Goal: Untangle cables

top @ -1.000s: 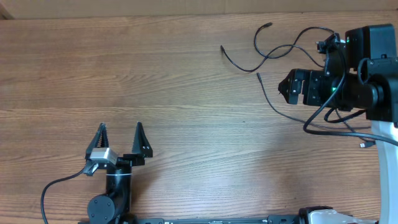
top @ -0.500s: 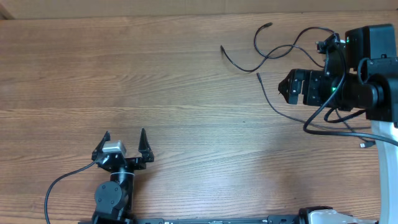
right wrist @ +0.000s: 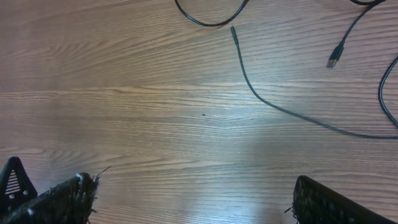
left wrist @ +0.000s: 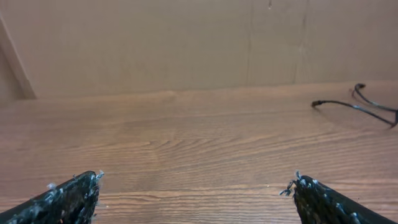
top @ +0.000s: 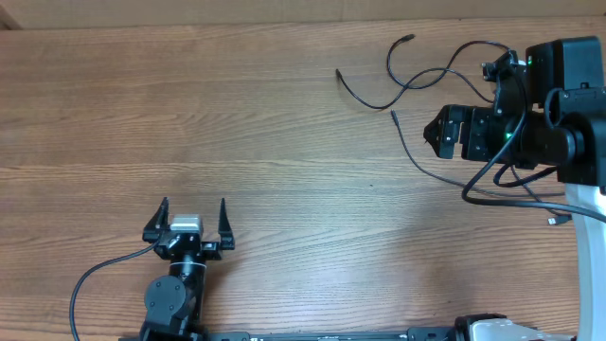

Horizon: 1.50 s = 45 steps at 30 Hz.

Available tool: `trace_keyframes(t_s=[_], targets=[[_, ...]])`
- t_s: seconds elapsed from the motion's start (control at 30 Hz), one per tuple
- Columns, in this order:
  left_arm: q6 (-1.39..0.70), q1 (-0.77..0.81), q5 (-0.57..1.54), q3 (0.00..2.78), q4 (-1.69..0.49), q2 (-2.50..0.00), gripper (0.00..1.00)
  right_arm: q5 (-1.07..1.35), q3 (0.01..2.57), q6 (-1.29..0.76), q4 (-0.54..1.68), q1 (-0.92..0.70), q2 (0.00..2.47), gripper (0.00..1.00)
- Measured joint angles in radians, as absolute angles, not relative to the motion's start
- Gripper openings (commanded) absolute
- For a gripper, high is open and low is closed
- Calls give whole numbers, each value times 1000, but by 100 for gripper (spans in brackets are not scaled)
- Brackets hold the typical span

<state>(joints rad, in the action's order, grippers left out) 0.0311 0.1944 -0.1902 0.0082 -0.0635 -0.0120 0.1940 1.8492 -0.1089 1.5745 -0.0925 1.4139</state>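
Home base: pretty clearly a robotics lab bench

It's just a wood-grain table [top: 284,114] with a plain tan board [left wrist: 155,43] standing along the far edge as a backdrop, and my left arm [top: 170,301] and right arm [top: 568,142] set up at the near edge.

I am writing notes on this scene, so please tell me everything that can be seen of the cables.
The cables are a few thin black cords that look flexible, with small dark plug tips. They lie loose on the wooden table, at its far right part. They curve and cross one another in places, so they are not yet untangled. One end looks like a flat plug. The right arm hides part of them from above. Only the table is seen touching them.
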Motion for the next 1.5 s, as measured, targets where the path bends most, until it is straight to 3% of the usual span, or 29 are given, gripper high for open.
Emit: trace_keyframes(t_s=[0.27, 0.77, 0.97, 1.13, 1.5], targets=[[31, 194, -183, 8, -64, -12, 100, 194, 1849, -109, 1575, -93, 1414, 100], [-463, 173, -244, 8, 8, -12, 100, 194, 1849, -109, 1574, -93, 1414, 100], [-555, 168, -269, 8, 74, -11, 100, 194, 1849, -109, 1574, -93, 1414, 100], [-543, 168, -276, 9, -54, -12, 100, 194, 1849, -108, 1575, -93, 1414, 100], [-146, 168, -115, 9, -71, -10, 100, 194, 1849, -108, 1574, -93, 1414, 100]])
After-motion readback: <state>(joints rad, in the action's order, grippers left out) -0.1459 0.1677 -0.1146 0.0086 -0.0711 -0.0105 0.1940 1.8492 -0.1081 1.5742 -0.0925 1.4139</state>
